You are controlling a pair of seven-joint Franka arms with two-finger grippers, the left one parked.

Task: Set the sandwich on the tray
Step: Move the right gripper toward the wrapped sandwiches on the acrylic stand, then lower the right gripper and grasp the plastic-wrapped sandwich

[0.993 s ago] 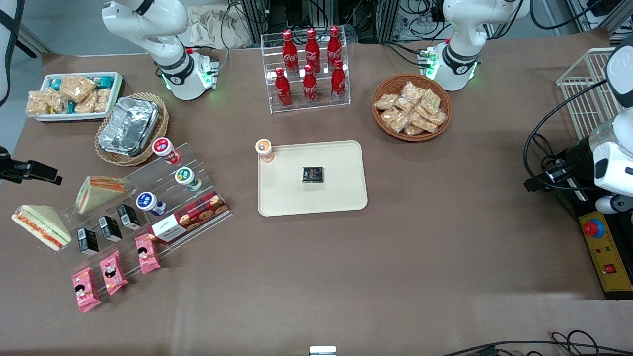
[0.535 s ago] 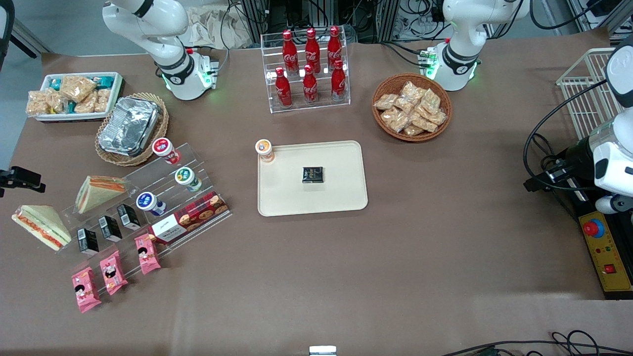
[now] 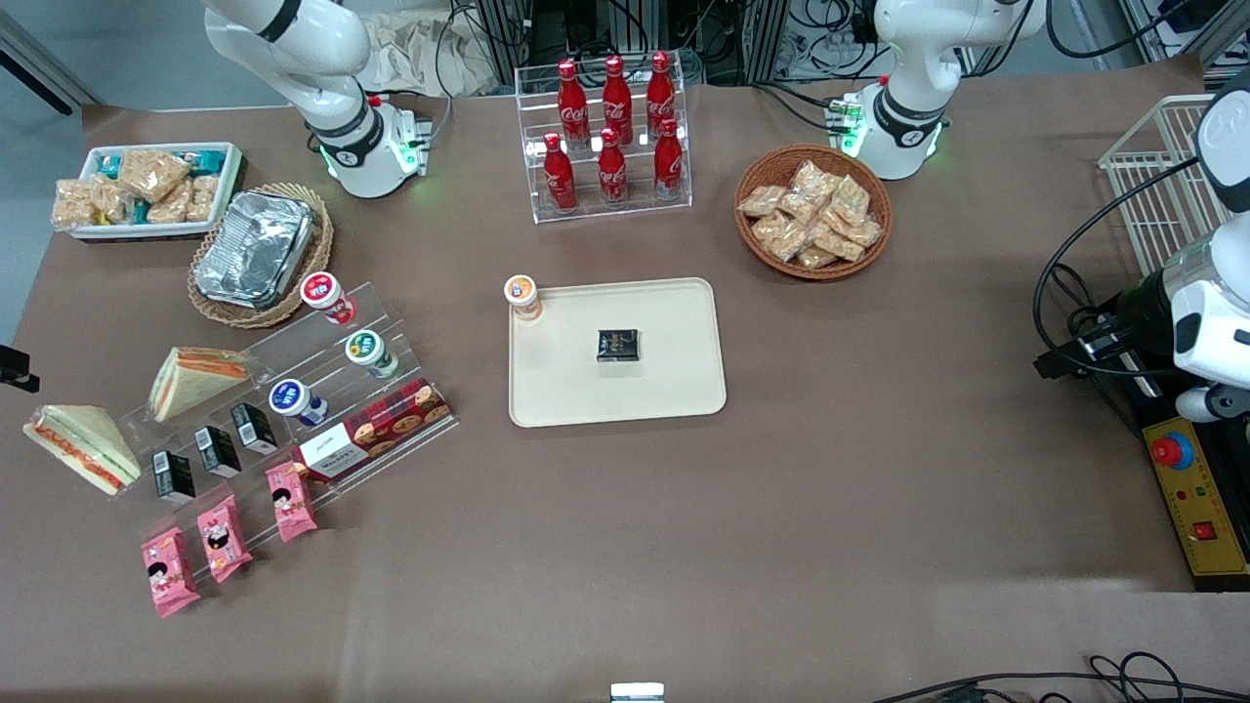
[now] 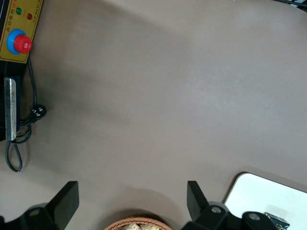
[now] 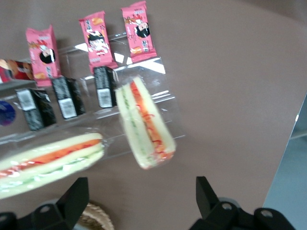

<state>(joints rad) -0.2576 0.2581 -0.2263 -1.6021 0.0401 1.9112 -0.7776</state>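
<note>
The sandwich (image 3: 82,446), a wrapped wedge with red-orange and green stripes, lies on a clear rack near the table's edge at the working arm's end; it also shows in the right wrist view (image 5: 145,122). The second wedge (image 3: 200,379), with broader orange filling, lies beside it (image 5: 48,163). The cream tray (image 3: 664,391) sits mid-table, holding an orange-lidded cup (image 3: 522,296) and a black packet (image 3: 618,345). My right gripper (image 5: 141,201) hangs open and empty above the table, apart from the sandwich. Only a dark tip of it shows at the front view's edge (image 3: 10,363).
A clear stepped rack (image 3: 312,410) under the sandwiches holds cups, black cartons, a biscuit box and pink snack packs (image 3: 220,537). A wicker basket with a foil container (image 3: 256,249) and a white snack bin (image 3: 146,190) stand farther from the camera. Cola bottles (image 3: 610,137) stand at the back.
My gripper has slid sideways toward the working arm's end of the table, almost leaving the front view. The sandwiches and the tray have not moved.
</note>
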